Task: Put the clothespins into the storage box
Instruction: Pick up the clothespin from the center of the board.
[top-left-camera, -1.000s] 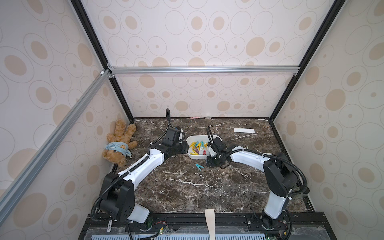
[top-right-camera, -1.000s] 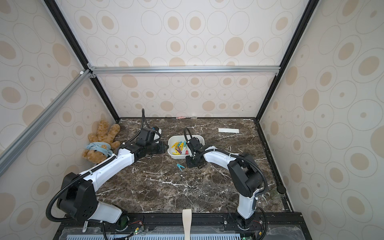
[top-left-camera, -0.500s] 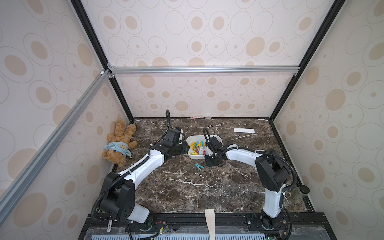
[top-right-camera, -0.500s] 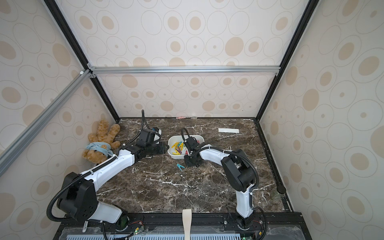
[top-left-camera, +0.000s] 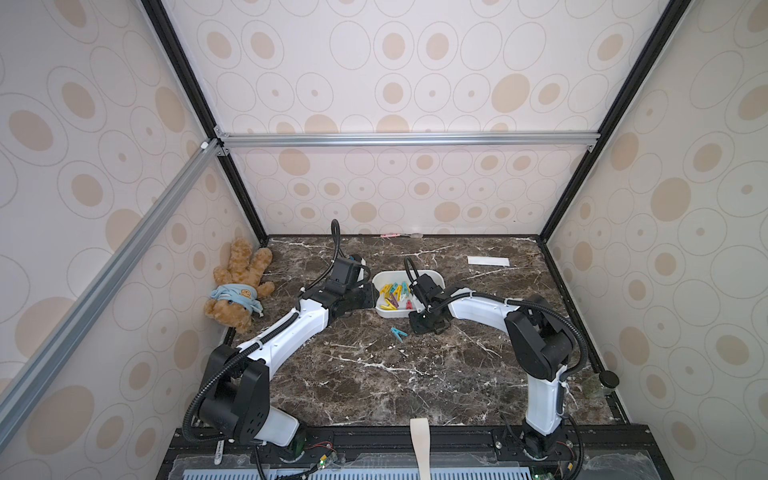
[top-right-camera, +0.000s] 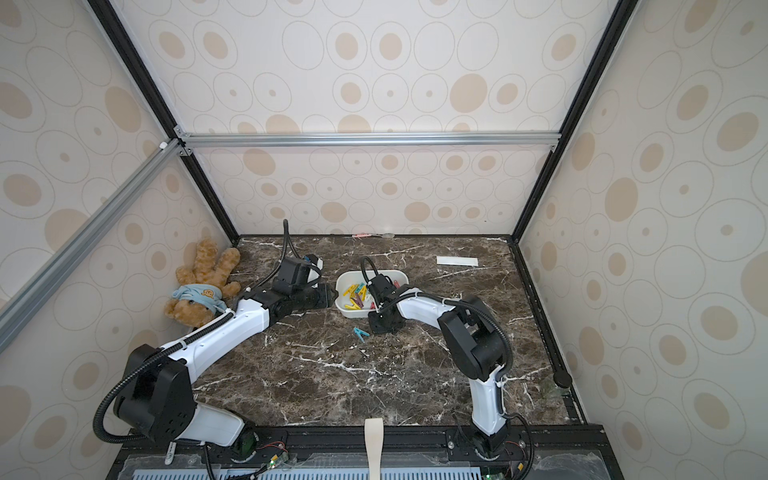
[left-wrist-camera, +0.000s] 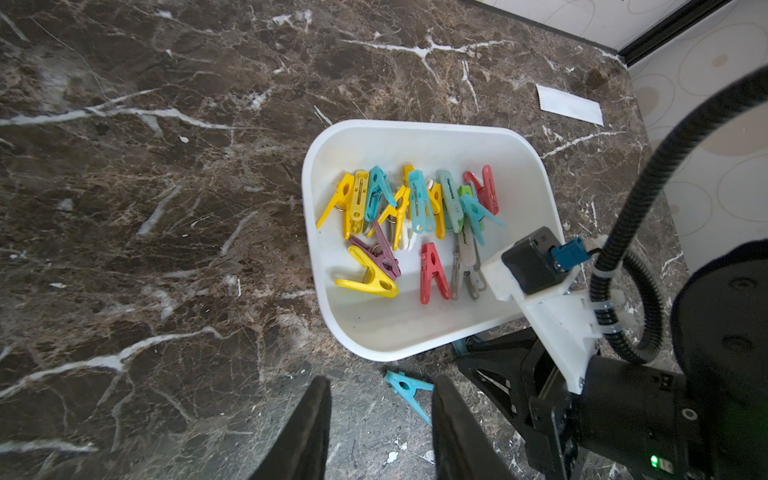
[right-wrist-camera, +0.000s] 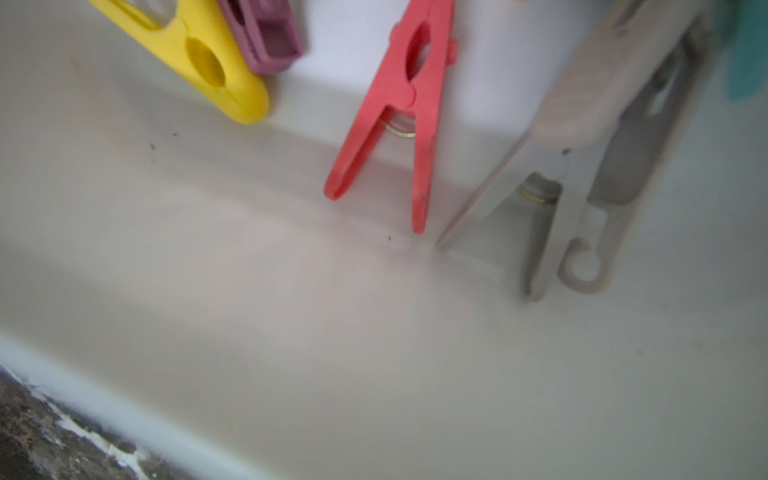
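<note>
Marble, dark brown with white veins, forms the surface (top-left-camera: 374, 374), bare nearest the arm bases. Farther in, one teal clothespin (top-left-camera: 398, 333) lies loose on it, just in front of the storage box (top-left-camera: 386, 312) and just beside the right fingers (top-left-camera: 424, 326). Those fingers point down at the surface against the box's near wall. I cannot tell whether they are parted or pinching anything, though a sliver of blue (left-wrist-camera: 460, 345) shows at their tip in the left wrist view. Inside the box lie the other clothespins (left-wrist-camera: 415, 216), yellow, teal, red, green, grey, white and purple, with a red one (right-wrist-camera: 399, 104) and grey ones (right-wrist-camera: 590, 95) nearest the front wall. Close by the box's left end, the left fingers (left-wrist-camera: 309, 419) stand parted with nothing between them. Beyond, a teddy bear (top-left-camera: 237, 291) lies by the left wall and a white paper strip (top-left-camera: 488, 261) toward the far right corner.
</note>
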